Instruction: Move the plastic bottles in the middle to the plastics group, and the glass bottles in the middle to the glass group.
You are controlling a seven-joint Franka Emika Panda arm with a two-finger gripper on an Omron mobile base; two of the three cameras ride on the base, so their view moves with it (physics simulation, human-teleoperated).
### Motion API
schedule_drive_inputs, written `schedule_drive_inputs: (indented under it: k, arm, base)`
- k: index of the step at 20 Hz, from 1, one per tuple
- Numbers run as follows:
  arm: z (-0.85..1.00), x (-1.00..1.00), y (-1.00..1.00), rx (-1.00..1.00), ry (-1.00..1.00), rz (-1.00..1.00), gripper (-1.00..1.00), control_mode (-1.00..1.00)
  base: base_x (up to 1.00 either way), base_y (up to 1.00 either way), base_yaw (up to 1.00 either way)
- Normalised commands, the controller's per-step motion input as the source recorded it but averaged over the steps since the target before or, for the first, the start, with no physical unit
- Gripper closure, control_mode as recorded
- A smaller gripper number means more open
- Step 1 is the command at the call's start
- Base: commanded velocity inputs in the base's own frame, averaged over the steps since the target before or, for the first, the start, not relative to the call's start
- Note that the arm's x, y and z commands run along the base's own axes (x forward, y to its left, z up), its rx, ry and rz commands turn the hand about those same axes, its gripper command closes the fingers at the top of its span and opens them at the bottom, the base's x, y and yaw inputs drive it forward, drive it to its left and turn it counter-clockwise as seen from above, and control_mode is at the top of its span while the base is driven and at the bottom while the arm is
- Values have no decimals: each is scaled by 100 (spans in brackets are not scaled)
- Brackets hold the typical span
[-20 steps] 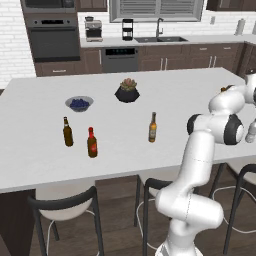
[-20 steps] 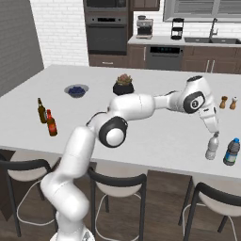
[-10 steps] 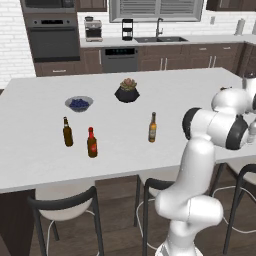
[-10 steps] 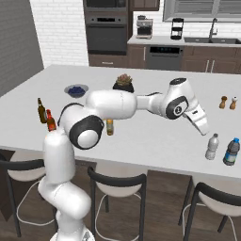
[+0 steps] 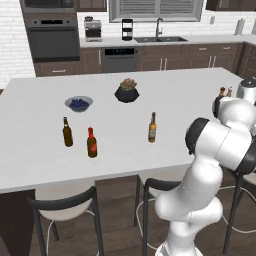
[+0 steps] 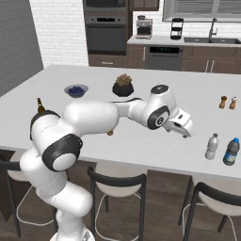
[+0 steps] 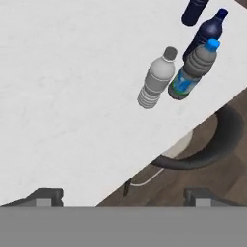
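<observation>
Two plastic bottles stand side by side near the counter's front edge at the right: a whitish one [image 6: 212, 147] [image 7: 157, 84] and one with a blue label [image 6: 230, 151] [image 7: 193, 71]. My gripper [image 6: 184, 128] [image 7: 124, 197] hangs open above the counter, to their left and apart from them, with nothing between its fingers. The slim amber glass bottle [image 5: 152, 127] stands upright in the middle of the counter. At the left stand a dark brown bottle [image 5: 67, 132] and a red-necked brown bottle [image 5: 92, 143]. In the right base view my arm covers most of the amber bottle.
A bowl of dark berries [image 5: 79, 103] and a potted plant [image 5: 128, 91] sit toward the back of the counter [image 5: 40, 160]. Two small brown shakers [image 6: 223, 102] stand at the far right. Stools [image 7: 212, 144] line the counter's front edge.
My arm has swung to the left, carrying the open gripper away from the two plastic bottles toward the middle. The bottles have stayed in place.
</observation>
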Motion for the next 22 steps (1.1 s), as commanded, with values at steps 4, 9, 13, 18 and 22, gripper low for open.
schedule_drive_inputs:
  k: [4, 9, 13, 18, 22]
  arm:
    - [24, 0, 67, 0, 23, 48, -100, -100]
    - [12, 0, 72, 11, 2, 43, -100, -100]
    - [9, 0, 74, 10, 0, 36, -100, -100]
    - [13, 0, 78, 9, 4, 20, -100, -100]
    - [9, 0, 83, 6, 6, 14, -100, -100]
  base:
    - [0, 0, 0]
    - [0, 0, 0]
    - [0, 0, 0]
    - [0, 0, 0]
    - [0, 0, 0]
